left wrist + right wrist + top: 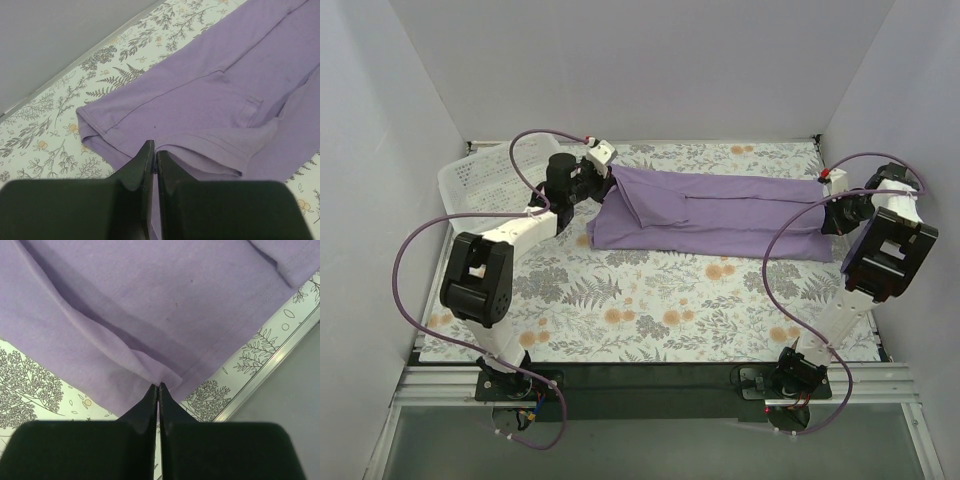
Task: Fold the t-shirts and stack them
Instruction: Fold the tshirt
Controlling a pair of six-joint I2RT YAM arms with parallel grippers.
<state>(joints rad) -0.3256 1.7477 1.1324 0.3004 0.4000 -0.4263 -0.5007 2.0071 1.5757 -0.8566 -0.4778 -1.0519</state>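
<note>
Across the floral desk (650, 300), the lavender t-shirt (710, 215) is stretched out, seemingly for folding, its ends clamped by left pincer (154, 148) and right pincer (158, 386).

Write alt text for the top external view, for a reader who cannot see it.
A lavender t-shirt, folded into a long strip, lies across a floral table; the left claw and right claw pinch its ends. A white basket stands in the far left corner.

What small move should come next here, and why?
Probably lift both pinched ends slightly. The t-shirt lies as a long folded strip, with the left gripper and right gripper shut on opposite ends, so raising them would let one end cross over for the next fold.
</note>
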